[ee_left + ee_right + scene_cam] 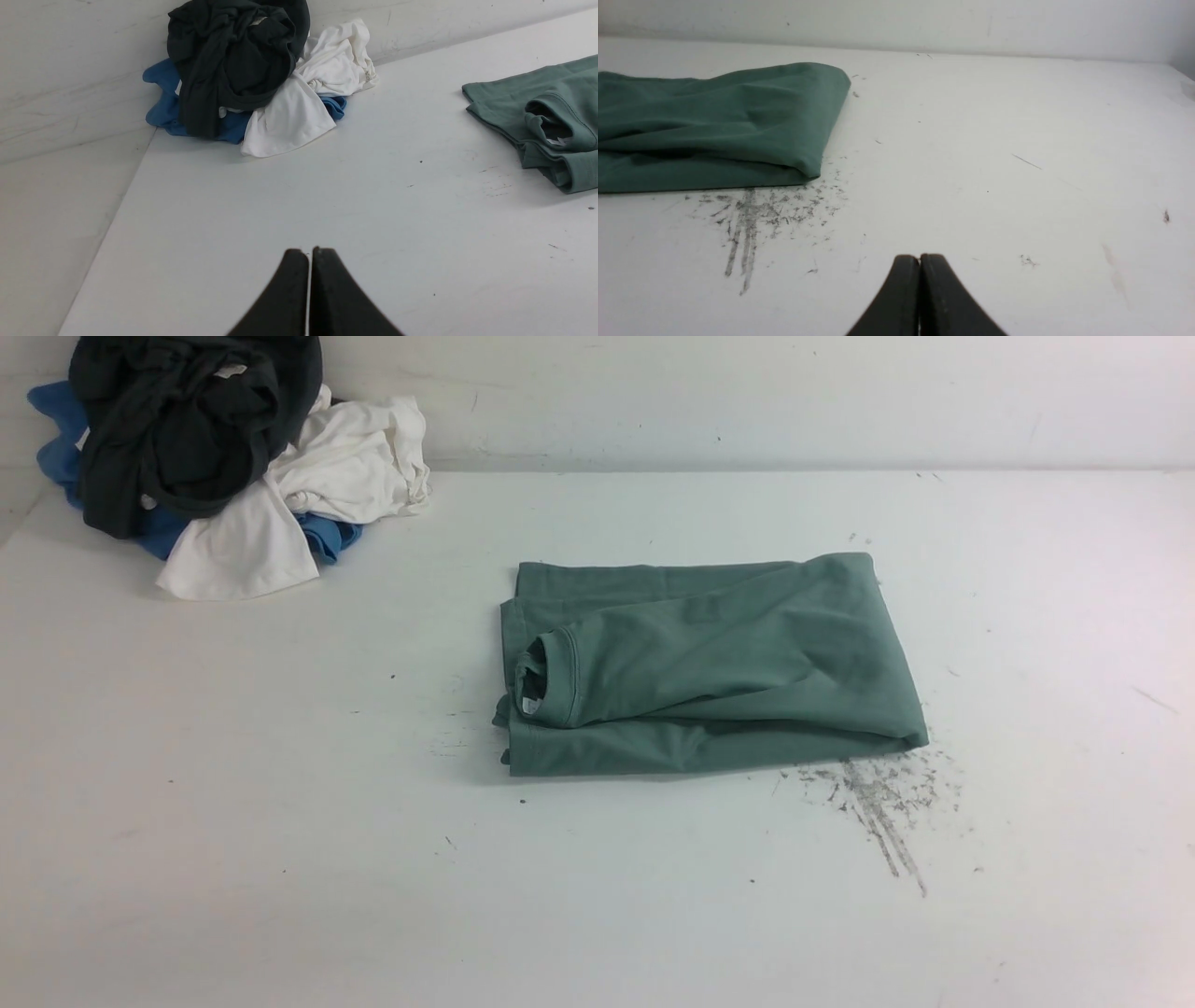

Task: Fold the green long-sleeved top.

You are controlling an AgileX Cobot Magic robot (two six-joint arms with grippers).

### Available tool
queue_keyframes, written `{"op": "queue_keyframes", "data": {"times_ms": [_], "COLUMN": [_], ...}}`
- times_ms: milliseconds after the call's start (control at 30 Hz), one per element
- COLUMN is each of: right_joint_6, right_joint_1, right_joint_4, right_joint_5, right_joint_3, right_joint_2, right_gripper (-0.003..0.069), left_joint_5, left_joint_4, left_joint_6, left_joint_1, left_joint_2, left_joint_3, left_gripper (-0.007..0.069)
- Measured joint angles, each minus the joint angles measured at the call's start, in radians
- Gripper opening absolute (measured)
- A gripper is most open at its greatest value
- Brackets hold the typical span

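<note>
Lying folded mid-table, the green long-sleeved cotton top point(709, 663) rests on the scuffed white table point(280, 859), collar leftward. Both black pincers, left point(309, 254) and right point(919, 259), hover clenched and empty; a rumpled clothes heap point(224, 457) occupies the far-left corner.

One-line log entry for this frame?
folded green long-sleeved top: flat on white table | left hand: shut, empty | right hand: shut, empty | crumpled clothes pile: far-left corner

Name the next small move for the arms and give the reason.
Probably none beyond staying back: the green top already lies folded in a compact rectangle, and both the left gripper and right gripper are shut, empty, clear of it.
</note>
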Motion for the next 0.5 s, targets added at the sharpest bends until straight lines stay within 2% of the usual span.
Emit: {"op": "queue_keyframes", "data": {"times_ms": [500], "right_joint_6": [0.001], "right_joint_1": [-0.005], "right_joint_4": [0.014], "right_joint_5": [0.003], "right_joint_3": [0.0], "right_joint_2": [0.0], "right_gripper": [-0.001], "left_joint_5": [0.0], "left_joint_4": [0.0], "left_joint_6": [0.0], "left_joint_1": [0.0], "left_joint_2": [0.0], "left_joint_3": [0.0], "left_gripper": [-0.0007]}}
